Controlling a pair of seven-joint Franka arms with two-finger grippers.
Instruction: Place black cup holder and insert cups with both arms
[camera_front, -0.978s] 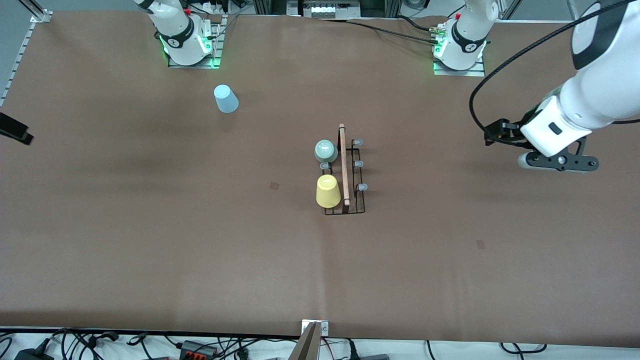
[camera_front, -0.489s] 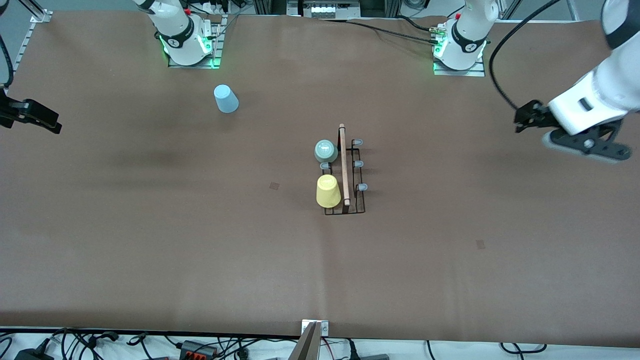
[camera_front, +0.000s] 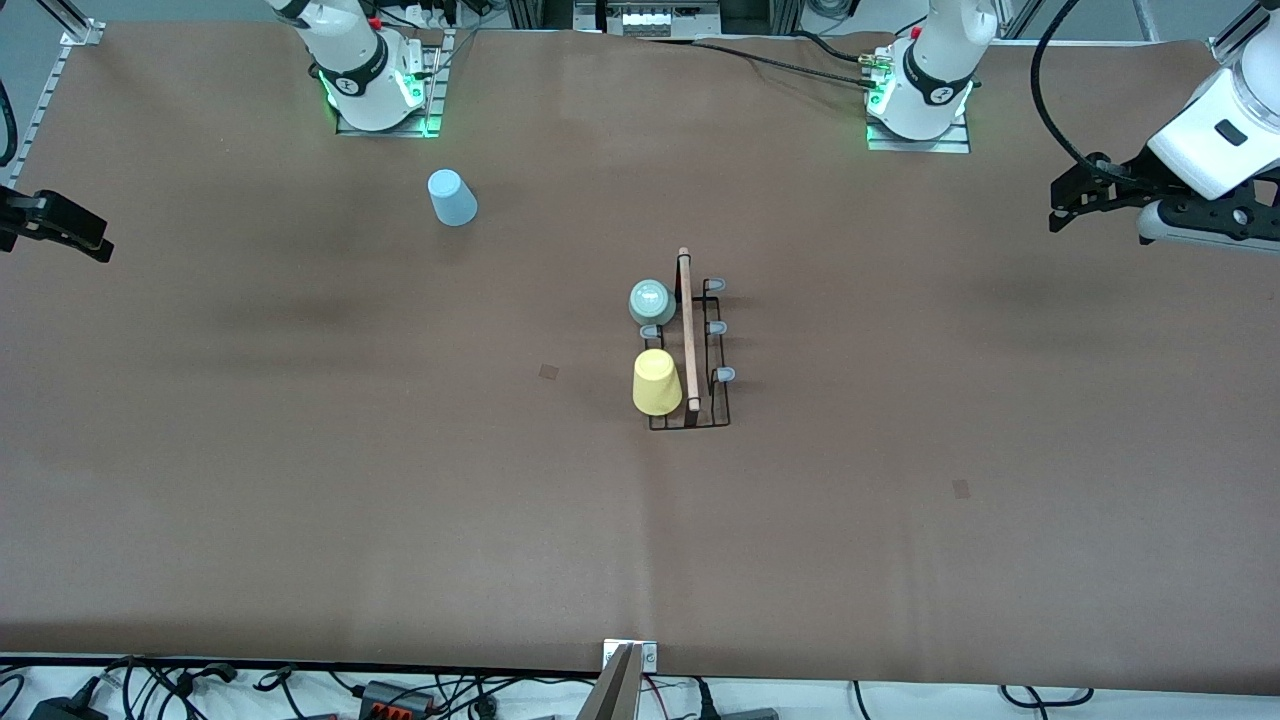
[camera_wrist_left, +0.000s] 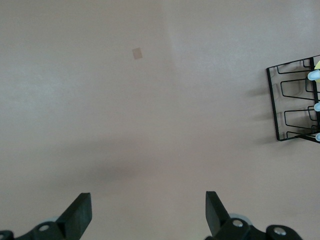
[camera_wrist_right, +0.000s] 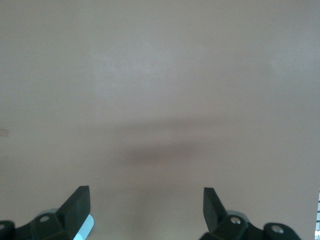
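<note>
The black cup holder (camera_front: 703, 352) stands mid-table, its wooden rod along the top. A mint-green cup (camera_front: 651, 301) and a yellow cup (camera_front: 656, 382) sit upside down on its pegs on the right arm's side. The light blue cup (camera_front: 452, 197) stands upside down on the table on the right arm's side. My left gripper (camera_front: 1060, 205) is open and empty, raised over the left arm's end of the table; its wrist view shows it (camera_wrist_left: 147, 215) and the holder's end (camera_wrist_left: 294, 102). My right gripper (camera_front: 85, 235) is open and empty over the right arm's end (camera_wrist_right: 145, 210); a sliver of the blue cup (camera_wrist_right: 84, 228) shows by one finger.
Brown paper covers the table (camera_front: 400, 480). Two small darker patches lie on it (camera_front: 548, 371), (camera_front: 960, 488). Cables and power strips run along the edge nearest the front camera (camera_front: 380, 692).
My left gripper has risen and pulled away from the holder toward its end of the table. My right gripper has shifted slightly at its end. The cups and holder have not moved.
</note>
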